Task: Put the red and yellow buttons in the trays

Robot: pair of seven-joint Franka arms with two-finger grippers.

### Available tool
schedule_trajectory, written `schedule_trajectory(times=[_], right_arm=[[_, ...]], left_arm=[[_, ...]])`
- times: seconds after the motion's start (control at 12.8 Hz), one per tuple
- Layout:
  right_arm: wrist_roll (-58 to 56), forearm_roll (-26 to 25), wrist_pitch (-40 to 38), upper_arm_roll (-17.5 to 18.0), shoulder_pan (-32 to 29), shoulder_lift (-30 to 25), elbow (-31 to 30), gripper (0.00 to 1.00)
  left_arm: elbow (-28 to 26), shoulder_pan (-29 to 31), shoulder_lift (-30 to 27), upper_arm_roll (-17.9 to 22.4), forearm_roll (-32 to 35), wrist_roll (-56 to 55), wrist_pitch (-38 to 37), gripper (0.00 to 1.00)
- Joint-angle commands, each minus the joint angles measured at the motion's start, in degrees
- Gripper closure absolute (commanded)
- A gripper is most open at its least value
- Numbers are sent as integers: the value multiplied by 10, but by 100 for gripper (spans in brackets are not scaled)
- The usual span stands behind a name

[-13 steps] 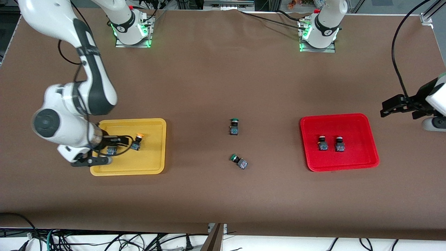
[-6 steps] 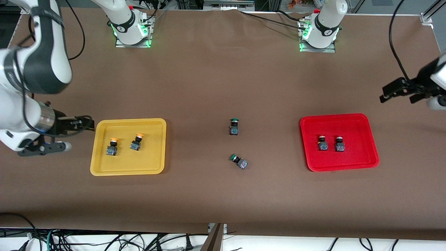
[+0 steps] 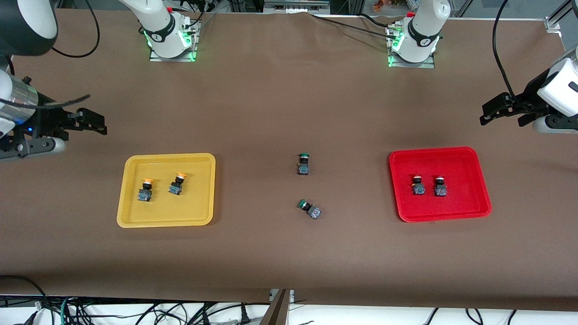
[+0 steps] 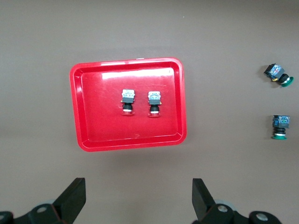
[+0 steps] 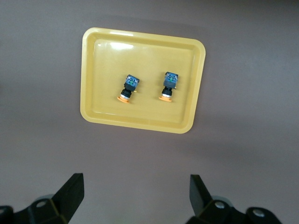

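Note:
The yellow tray (image 3: 198,212) holds two orange-yellow buttons (image 3: 145,190) (image 3: 177,184), also in the right wrist view (image 5: 127,88) (image 5: 168,85) on its tray (image 5: 96,74). The red tray (image 3: 474,198) holds two red buttons (image 3: 418,186) (image 3: 440,186), also in the left wrist view (image 4: 127,101) (image 4: 154,102) on its tray (image 4: 88,107). My right gripper (image 3: 97,124) is open and empty, up in the air over bare table at the right arm's end. My left gripper (image 3: 490,113) is open and empty, raised over bare table at the left arm's end.
Two green-capped buttons (image 3: 303,164) (image 3: 310,209) lie on the brown table between the trays; they also show in the left wrist view (image 4: 279,74) (image 4: 280,126). Both arm bases stand along the table's edge farthest from the front camera.
My right gripper has let go of a yellow button in the yellow tray, then risen and drawn back off the tray. My left gripper has stayed raised beside the red tray.

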Motion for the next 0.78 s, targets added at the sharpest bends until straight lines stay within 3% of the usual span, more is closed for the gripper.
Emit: schedule_trajectory(times=[0.0, 0.16, 0.7], right_arm=[[-3, 4, 7, 15, -42, -75, -54, 0], [-11, 2, 2, 15, -53, -106, -80, 0], [-10, -27, -9, 29, -54, -98, -77, 0]], left_arm=[[-12, -2, -12, 7, -6, 2, 1, 0], [-11, -2, -11, 7, -6, 2, 0, 0], [-9, 3, -11, 7, -5, 1, 4, 0]])
